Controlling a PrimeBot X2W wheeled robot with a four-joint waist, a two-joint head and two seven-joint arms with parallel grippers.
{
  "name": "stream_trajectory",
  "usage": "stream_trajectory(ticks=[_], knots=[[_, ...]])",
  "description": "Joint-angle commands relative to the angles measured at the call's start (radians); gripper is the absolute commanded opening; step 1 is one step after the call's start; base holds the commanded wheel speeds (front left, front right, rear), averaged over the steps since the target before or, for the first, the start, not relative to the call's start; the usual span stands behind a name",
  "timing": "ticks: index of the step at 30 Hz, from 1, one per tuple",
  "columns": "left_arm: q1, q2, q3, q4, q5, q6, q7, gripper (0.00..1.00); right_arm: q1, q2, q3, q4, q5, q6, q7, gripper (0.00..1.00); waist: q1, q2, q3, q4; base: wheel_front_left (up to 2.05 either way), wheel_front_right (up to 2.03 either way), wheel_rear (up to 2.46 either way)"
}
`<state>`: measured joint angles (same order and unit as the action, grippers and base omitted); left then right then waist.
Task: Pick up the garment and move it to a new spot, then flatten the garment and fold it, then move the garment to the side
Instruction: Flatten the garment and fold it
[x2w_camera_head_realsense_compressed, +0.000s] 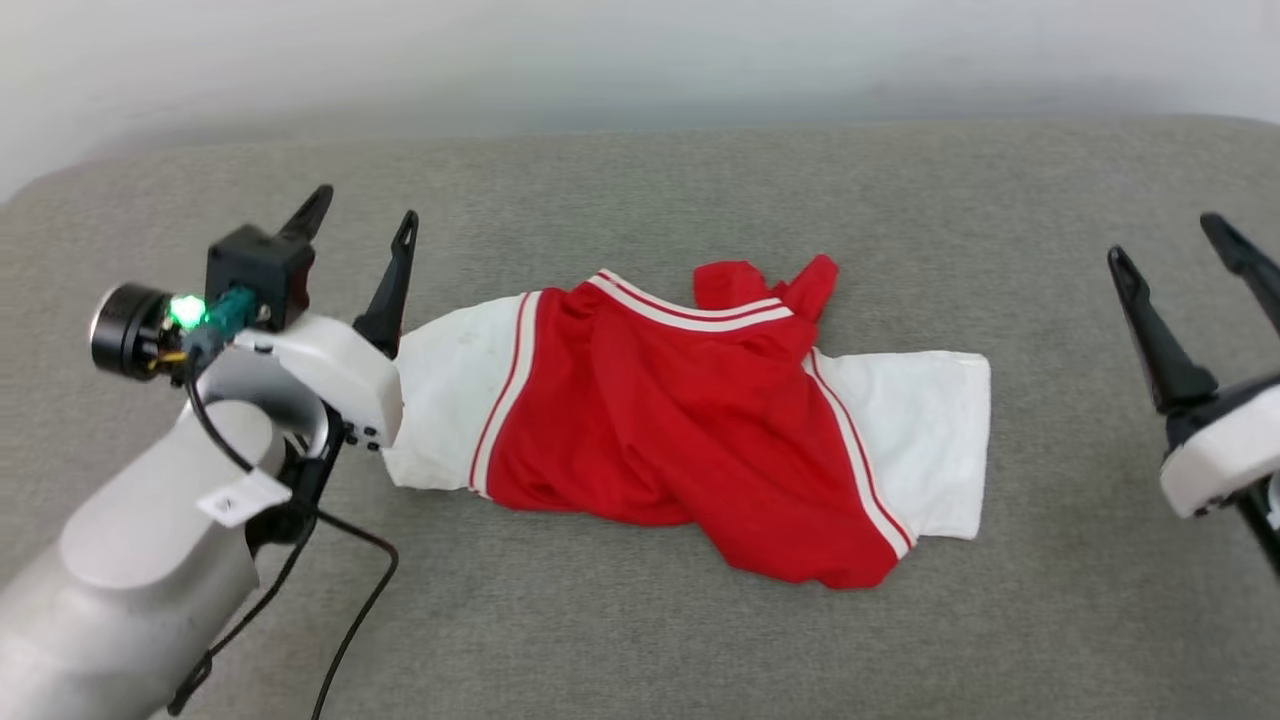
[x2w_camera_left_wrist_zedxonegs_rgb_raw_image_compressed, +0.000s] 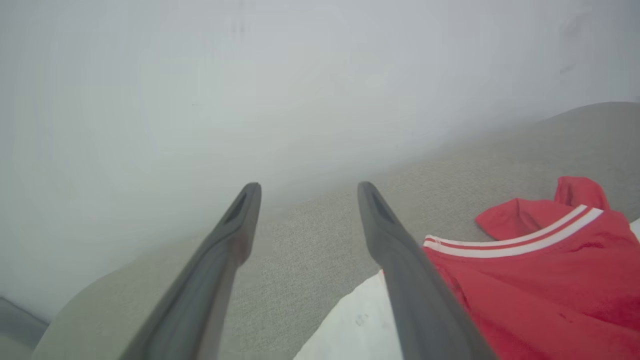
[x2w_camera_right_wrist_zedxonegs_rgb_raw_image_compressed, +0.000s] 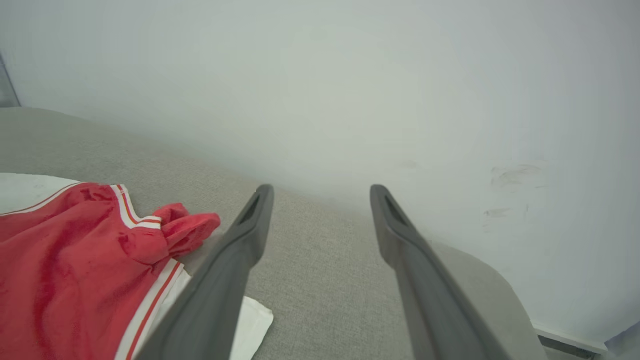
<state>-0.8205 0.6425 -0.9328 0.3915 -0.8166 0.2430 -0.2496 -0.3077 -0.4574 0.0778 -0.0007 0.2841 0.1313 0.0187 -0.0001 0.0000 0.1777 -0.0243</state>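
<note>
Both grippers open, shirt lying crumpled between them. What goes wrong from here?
1. The red knit T-shirt with white sleeves lies bunched on the grey fabric surface, with red folds heaped at its far edge. A pinch may catch several layers, so flattening could fail.
2. The left gripper stands right beside one white sleeve; a careless sweep might drag it.
3. The black cable hangs loose under the left arm and might snag cloth.

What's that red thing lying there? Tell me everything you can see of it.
It is a red T-shirt with white sleeves and red-and-white striped trim, in a soft-looking knit. It lies rumpled, not flat, on the grey padded surface, with its sleeves spread to either side and a red fold bunched up at the far edge. Nothing grips it. The open left gripper stands by one sleeve.
</note>
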Motion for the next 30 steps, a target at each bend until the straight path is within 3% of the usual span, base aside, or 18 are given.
stream_trajectory(ticks=[1, 9, 14, 19, 23, 30], knots=[[0.036, 0.005, 0.024, -0.041, 0.013, 0.040, -0.010, 1.00, -0.045, -0.044, 0.029, 0.008, 0.028, -0.001, 0.047, 1.00, 0.0001, 0.0000, -0.002, 0.029, 0.00, 0.00, 0.00], [0.196, -0.005, 0.155, -0.242, 0.130, 0.184, -0.017, 1.00, -0.219, -0.241, 0.255, 0.101, 0.277, -0.001, 0.390, 1.00, 0.0001, 0.0000, 0.035, 0.100, 0.00, 0.00, 0.00], [0.299, -0.041, 0.249, -0.323, 0.215, 0.224, -0.017, 1.00, -0.287, -0.324, 0.380, 0.155, 0.441, -0.001, 0.619, 1.00, 0.0001, 0.0000, 0.070, 0.138, 0.00, 0.00, 0.00], [0.385, -0.099, 0.326, -0.361, 0.286, 0.216, -0.016, 1.00, -0.348, -0.352, 0.465, 0.227, 0.500, -0.001, 0.724, 1.00, 0.0001, 0.0000, 0.109, 0.174, 0.00, 0.00, 0.00], [0.419, -0.132, 0.357, -0.374, 0.325, 0.206, -0.016, 1.00, -0.382, -0.349, 0.501, 0.277, 0.502, -0.001, 0.724, 1.00, 0.0001, 0.0000, 0.134, 0.193, 0.00, 0.00, 0.00], [0.426, -0.193, 0.422, -0.353, 0.391, 0.145, -0.015, 1.00, -0.407, -0.320, 0.591, 0.390, 0.501, -0.001, 0.681, 1.00, 0.0001, 0.0000, 0.191, 0.221, 0.00, 0.00, 0.00]])
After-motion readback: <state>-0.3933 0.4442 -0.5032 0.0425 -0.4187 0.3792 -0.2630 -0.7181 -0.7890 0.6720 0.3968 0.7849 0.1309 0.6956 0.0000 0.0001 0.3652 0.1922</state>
